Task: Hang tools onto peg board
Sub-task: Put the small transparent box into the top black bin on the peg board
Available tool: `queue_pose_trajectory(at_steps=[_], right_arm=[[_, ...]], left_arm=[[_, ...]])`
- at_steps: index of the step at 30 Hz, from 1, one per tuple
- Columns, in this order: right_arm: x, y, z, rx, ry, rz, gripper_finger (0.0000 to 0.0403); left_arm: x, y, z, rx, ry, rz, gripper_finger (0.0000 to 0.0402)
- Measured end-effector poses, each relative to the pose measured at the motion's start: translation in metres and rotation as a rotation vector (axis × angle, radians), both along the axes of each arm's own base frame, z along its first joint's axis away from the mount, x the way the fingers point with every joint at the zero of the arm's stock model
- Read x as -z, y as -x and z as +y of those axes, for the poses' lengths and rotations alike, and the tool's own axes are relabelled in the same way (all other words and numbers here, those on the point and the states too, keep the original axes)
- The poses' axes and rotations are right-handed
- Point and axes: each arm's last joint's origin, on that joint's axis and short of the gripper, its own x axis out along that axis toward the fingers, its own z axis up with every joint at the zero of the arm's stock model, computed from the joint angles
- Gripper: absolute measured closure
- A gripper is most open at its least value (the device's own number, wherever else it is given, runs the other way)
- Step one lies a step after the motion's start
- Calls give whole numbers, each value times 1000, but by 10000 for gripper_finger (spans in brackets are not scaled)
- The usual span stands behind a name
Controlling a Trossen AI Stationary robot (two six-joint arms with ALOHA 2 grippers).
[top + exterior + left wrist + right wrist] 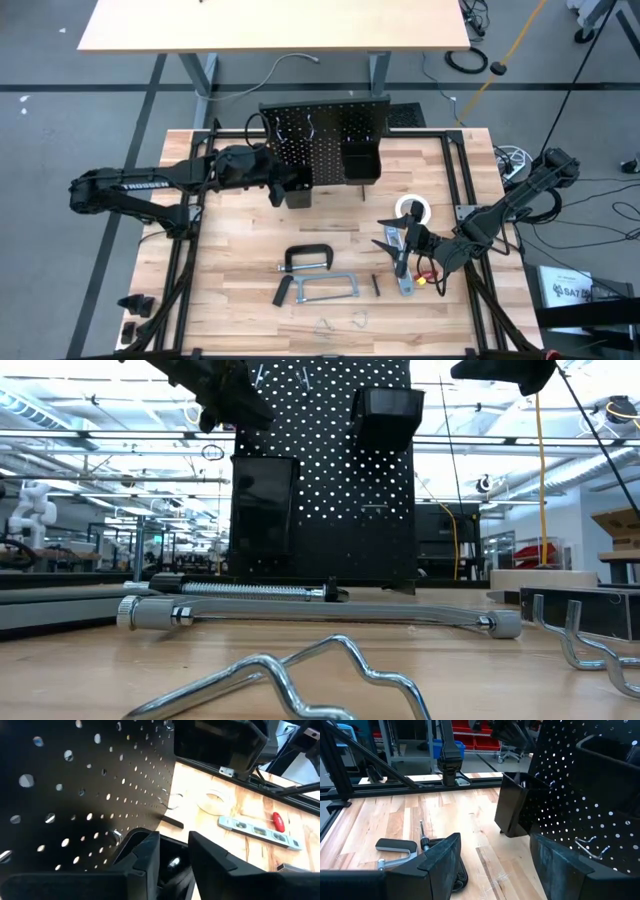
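Left wrist view puts my left end effector (172, 857) directly over the lower bin (170, 865), fingers parted, something silvery between them that I can't identify. I'd open fully and lift straight out, clear of the peg board (90, 785). The high view shows the right end effector (405, 245), released, over the level (404, 283).

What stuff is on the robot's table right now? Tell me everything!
peg board: one, black, upright at the table's far edge
bins: two, black, on the peg board
C-clamp: one, black, table middle
hacksaw: one, grey, nearer than the C-clamp
tape roll: one, white, right of the peg board
level: one, grey, near the tape roll
left gripper: partly open over the left bin
right gripper: open, over the level area
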Motion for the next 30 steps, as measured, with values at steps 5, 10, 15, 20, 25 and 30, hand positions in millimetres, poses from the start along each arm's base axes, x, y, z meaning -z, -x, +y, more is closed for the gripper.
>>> queue_pose_trajectory(at_steps=[5, 10, 15, 20, 25, 30], right_arm=[[0, 0, 0, 0, 0, 1, 172], [0, 0, 0, 0, 0, 1, 172], [0, 0, 0, -4, 0, 2, 172], [1, 0, 0, -18, -3, 8, 172], [1, -1, 2, -69, -47, 11, 172], [5, -4, 4, -42, -149, -8, 172]], left_arm=[[2, 1, 0, -1, 0, 21, 281], [2, 1, -1, 3, -5, 22, 280], [1, 0, -8, 55, -17, 26, 279], [-1, 0, -27, 153, 0, 8, 279], [-2, -1, -56, 263, 17, -2, 279], [-3, 3, -91, 298, -13, -7, 279]])
